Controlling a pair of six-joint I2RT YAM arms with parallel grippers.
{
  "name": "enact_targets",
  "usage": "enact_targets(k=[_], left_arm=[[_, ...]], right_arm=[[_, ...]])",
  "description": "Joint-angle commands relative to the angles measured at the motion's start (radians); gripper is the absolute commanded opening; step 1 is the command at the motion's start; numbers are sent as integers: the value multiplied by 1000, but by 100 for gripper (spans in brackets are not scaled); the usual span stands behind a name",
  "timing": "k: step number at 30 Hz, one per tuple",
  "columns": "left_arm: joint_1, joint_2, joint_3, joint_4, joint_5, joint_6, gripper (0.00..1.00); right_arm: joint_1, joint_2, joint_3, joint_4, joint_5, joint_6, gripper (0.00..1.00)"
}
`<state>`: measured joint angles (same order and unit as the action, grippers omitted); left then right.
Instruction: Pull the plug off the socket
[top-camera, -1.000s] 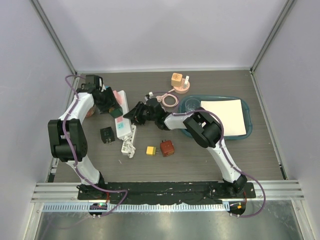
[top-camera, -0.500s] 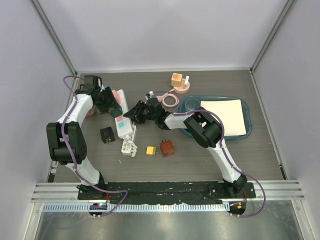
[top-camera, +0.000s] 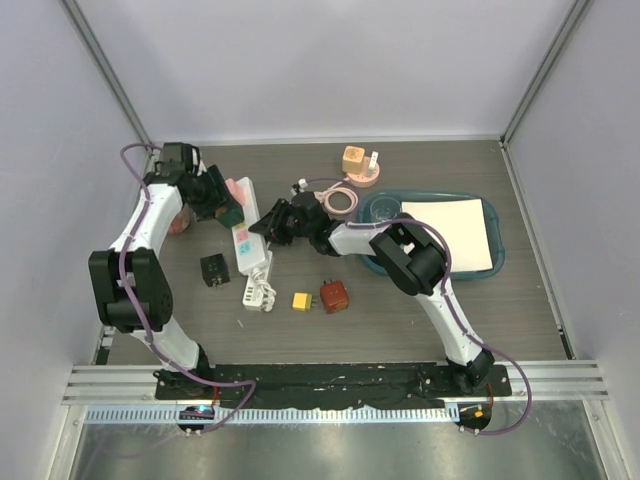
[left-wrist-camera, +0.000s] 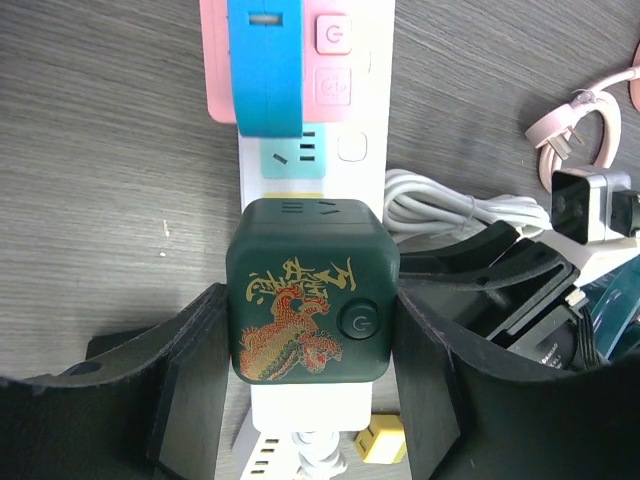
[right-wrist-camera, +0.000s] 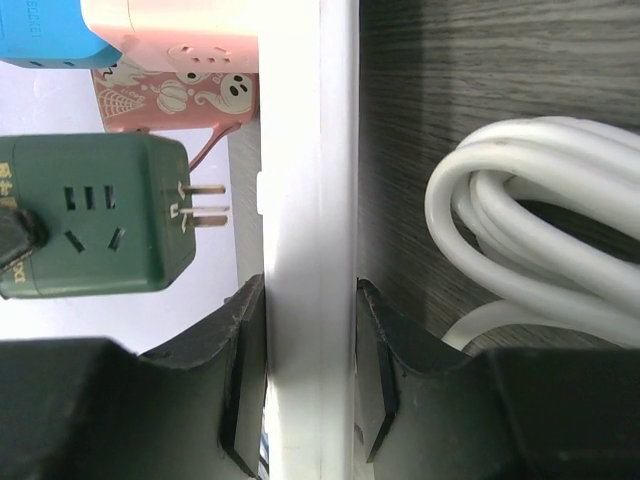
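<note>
Two bare prongs (right-wrist-camera: 203, 203) are showing: the green cube plug (left-wrist-camera: 312, 290) is clear of the white power strip (right-wrist-camera: 310, 250), just beside its socket face, toward the far-left corner of the desk (top-camera: 400, 320). The left fingers (left-wrist-camera: 190, 390) are clamped on the plug's two sides. The right fingers (right-wrist-camera: 380, 370) are pinched across the strip, with a coiled white cord (right-wrist-camera: 520, 230) lying alongside.

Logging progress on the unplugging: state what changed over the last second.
The left arm swung its elbow outward, and the left gripper, shut on the green plug, shifted slightly; its prongs stand clear of the white power strip. The right gripper stayed clamped on the strip; other items stayed put.
</note>
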<state>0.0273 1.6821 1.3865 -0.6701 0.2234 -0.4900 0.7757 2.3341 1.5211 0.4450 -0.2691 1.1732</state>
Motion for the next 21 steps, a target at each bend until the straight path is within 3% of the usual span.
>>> enact_targets(k=[1,7,14,21], left_arm=[[2,-100,16,-22,14,13,0],[3,-216,-41,-9,60,-39,0],[14,-306,-155,4,-18,-79,0],[88,-256,-279,125,169,-157,0]], right_arm=[[-22,5,99,61,-37,44,1],[-46,-21,154,38,-78,49,1],[-81,-58,134,0,-73,16,1],[-87,-93,90,17,-68,11,1]])
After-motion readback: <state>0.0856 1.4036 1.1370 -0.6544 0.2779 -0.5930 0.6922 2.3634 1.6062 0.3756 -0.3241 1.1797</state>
